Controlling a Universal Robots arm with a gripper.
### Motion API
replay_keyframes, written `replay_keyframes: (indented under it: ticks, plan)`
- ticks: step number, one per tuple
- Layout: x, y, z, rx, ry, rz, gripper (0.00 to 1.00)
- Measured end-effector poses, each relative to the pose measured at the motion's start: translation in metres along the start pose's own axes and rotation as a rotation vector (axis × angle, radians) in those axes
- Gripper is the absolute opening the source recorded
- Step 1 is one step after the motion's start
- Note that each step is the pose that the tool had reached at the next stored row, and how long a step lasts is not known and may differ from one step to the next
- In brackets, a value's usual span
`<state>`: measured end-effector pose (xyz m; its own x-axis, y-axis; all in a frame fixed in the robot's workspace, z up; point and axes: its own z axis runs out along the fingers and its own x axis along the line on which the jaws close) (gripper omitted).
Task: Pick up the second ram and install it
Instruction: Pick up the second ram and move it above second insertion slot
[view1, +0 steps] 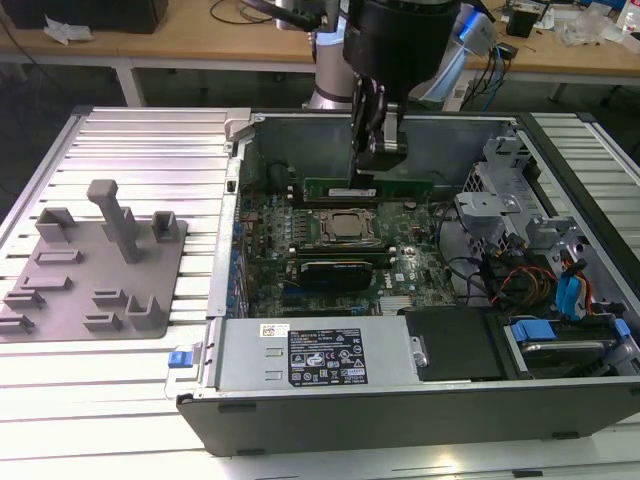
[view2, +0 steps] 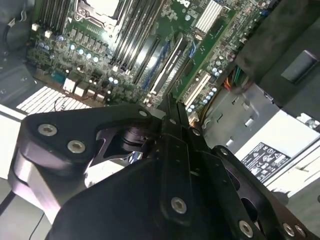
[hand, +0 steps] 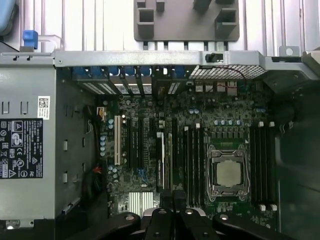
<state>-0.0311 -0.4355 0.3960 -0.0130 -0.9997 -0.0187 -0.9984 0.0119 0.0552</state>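
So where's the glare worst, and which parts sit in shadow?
In the exterior view, glare washes out the ribbed table beside the computer case; in the second wrist view, the gripper looms dark against the motherboard; the first wrist view is fairly evenly lit.

The second ram (view1: 400, 186) in the tool (view1: 375, 170)

The second ram (view1: 400, 186) is green with a small white label. The gripper (view1: 373, 170) above it is black. The motherboard (view1: 300, 230) is dark green, and its processor socket (view1: 345, 226) is silver. The fixture plate (view1: 95, 265) is plain grey. The counter (view1: 150, 150) is silver with fine ribbed stripes. The cables (view1: 520, 285) are orange and red, and the clip (view1: 178, 357) is blue.
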Motion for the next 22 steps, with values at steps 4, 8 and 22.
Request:
replay_keyframes:
  ticks: [4,8,22]
  plan:
    - [-0.0019,-0.0035,0.0074,-0.0012,-0.0001,0.0,0.09]
    - [-0.0033,-0.0065,0.0119,-0.0027,0.0001,0.0,0.09]
    - [-0.0044,-0.0077,0.0227,-0.0033,0.0,0.0,0.09]
